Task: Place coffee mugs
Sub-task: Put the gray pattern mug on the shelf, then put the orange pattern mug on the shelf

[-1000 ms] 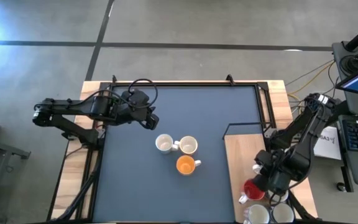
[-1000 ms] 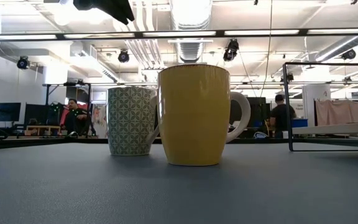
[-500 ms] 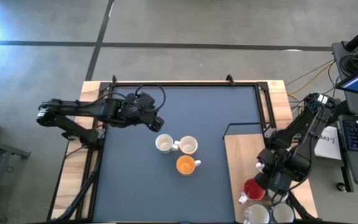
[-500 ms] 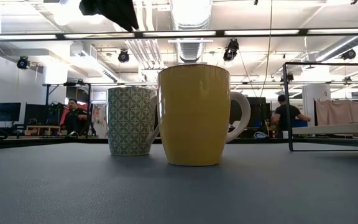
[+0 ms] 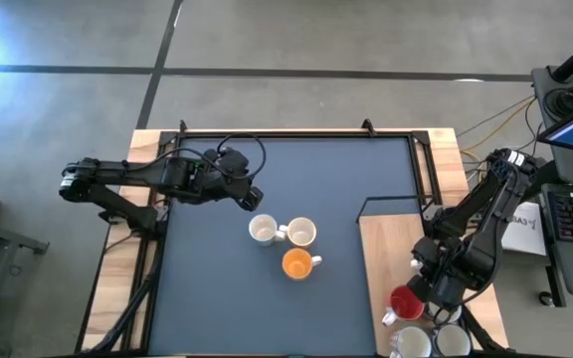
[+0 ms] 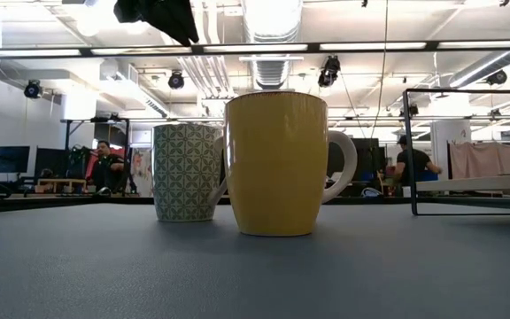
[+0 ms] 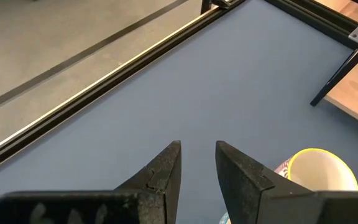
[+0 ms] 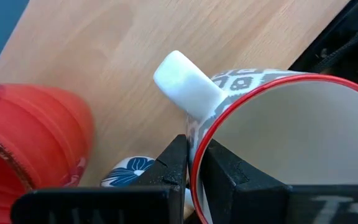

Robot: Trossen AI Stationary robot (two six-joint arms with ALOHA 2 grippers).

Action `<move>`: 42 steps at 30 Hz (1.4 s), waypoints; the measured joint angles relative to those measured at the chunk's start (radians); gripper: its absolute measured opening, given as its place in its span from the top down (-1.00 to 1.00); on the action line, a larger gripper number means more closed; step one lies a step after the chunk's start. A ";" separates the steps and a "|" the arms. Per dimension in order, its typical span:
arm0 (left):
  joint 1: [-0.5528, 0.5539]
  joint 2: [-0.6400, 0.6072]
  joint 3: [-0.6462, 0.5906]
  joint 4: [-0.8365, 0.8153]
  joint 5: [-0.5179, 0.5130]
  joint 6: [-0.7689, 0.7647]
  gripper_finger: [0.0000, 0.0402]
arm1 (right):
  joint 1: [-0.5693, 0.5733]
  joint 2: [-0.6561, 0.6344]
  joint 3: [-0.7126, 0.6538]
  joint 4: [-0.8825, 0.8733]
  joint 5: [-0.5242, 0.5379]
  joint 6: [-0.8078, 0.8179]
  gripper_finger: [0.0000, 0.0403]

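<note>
Pincer on my right arm [image 8: 190, 163] is clamped on the wall of a mug with a red rim [image 8: 278, 143], one finger inside the cup and one outside, just below its white handle. That mug stands mouth-up on the wooden board at the right end of the tabletop [image 5: 386, 249]; its long axis runs vertical and its handle points away from my wrist, toward the blue mat. Only part of its rim fits in my wrist view, and from above my own arm covers it, so I cannot make out its whole body. Just beside it is a red mug [image 5: 405, 302], and a small piece with a blue flower pattern [image 8: 129, 171] peeks out between them, too little of it to name. Two pale mugs [image 5: 434, 342] at the board's near edge are cut off by the frame.

My left pincer [image 5: 250, 199] hovers over the mat near the middle cluster, its fingers [image 7: 166, 171] a narrow gap apart and holding nothing. Three mugs stand upright there: a white mug [image 5: 262, 230], a cream mug [image 5: 301, 233] and an orange mug [image 5: 297, 265], its handle pointing to the right. From table height the orange mug hides most of one mug behind it, and a patterned one shows beside it.
</note>
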 joint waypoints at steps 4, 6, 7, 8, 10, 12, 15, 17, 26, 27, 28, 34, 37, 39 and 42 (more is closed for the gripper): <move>0.000 0.000 0.000 0.000 0.000 0.000 0.59 | 0.000 0.000 0.001 0.004 -0.032 -0.011 0.86; 0.000 0.000 0.000 0.000 0.000 0.000 0.59 | 0.000 0.000 0.005 0.004 -0.040 -0.020 0.86; 0.000 0.000 0.000 0.000 0.000 0.000 0.59 | 0.000 0.000 0.009 0.004 -0.040 -0.022 0.86; 0.000 0.000 0.000 0.000 0.000 0.000 0.59 | 0.000 0.000 0.012 0.007 -0.040 -0.026 0.86; 0.000 0.000 0.000 0.000 0.001 0.000 0.59 | 0.000 -0.001 0.016 0.016 -0.040 -0.037 0.86; 0.000 0.000 0.000 0.000 0.008 0.000 0.59 | 0.000 -0.001 0.018 0.035 -0.040 -0.048 0.86; 0.000 0.000 0.000 -0.001 0.021 0.000 0.59 | 0.000 -0.001 0.019 0.062 -0.039 -0.066 0.86; 0.000 0.000 0.000 0.000 0.021 0.000 0.59 | 0.000 -0.001 0.019 0.064 -0.039 -0.068 0.86; 0.000 0.000 0.000 0.000 0.021 -0.003 0.59 | 0.000 -0.001 0.019 0.072 -0.037 -0.079 0.79; 0.000 0.000 0.000 0.000 0.021 -0.003 0.59 | 0.000 -0.001 0.019 0.071 -0.037 -0.080 0.76; 0.000 0.000 0.000 0.000 0.021 -0.003 0.59 | 0.000 -0.001 0.019 0.072 -0.037 -0.083 0.74; 0.000 0.000 0.000 0.000 0.026 -0.003 0.59 | 0.000 -0.001 0.059 0.067 -0.047 -0.123 0.58; 0.000 0.000 0.000 0.000 0.026 -0.003 0.59 | 0.000 -0.001 0.097 0.048 -0.046 -0.132 0.54; 0.000 0.000 0.000 0.001 0.028 -0.003 0.59 | 0.000 -0.001 0.118 0.008 -0.042 -0.125 0.53; 0.000 0.000 0.001 0.012 0.065 -0.003 0.59 | 0.000 -0.001 0.150 -0.040 -0.007 -0.109 0.53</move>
